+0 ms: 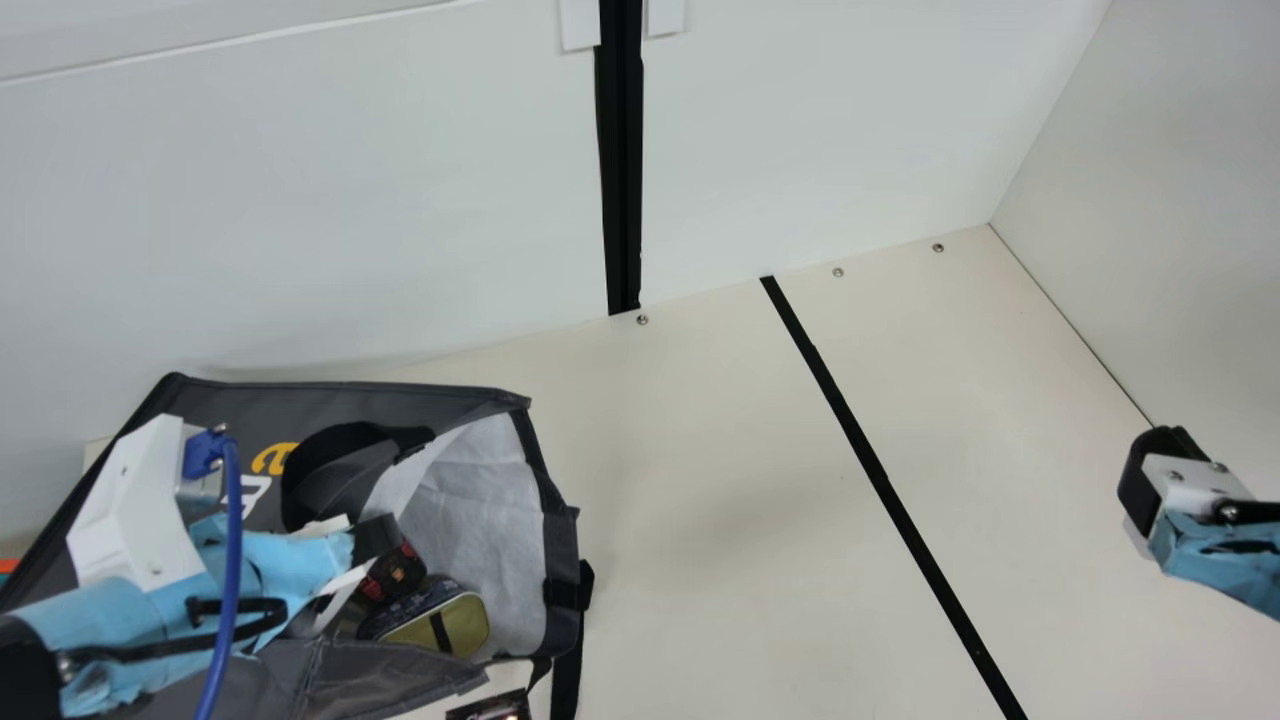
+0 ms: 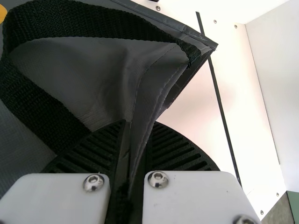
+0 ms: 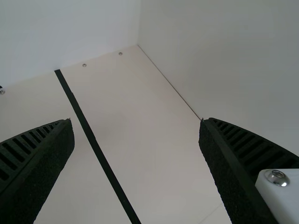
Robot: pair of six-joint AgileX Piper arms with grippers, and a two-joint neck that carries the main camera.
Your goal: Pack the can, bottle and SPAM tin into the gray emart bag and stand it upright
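Your left gripper [image 1: 376, 538] is grasping a seamed edge of the gray emart bag [image 1: 400, 398], pinching the cloth between both ribbed fingers [image 2: 177, 149]. The bag is gaping open at your left, its black strap [image 2: 70, 21] looping beside the gripped edge. Inside, the SPAM tin [image 1: 465, 622] is lying near the mouth, and a dark red-printed item [image 1: 398, 572] is resting just beside it (can or bottle, you can't tell which). Your right gripper [image 1: 1142, 480] is hovering well apart, released, its fingers spreading wide.
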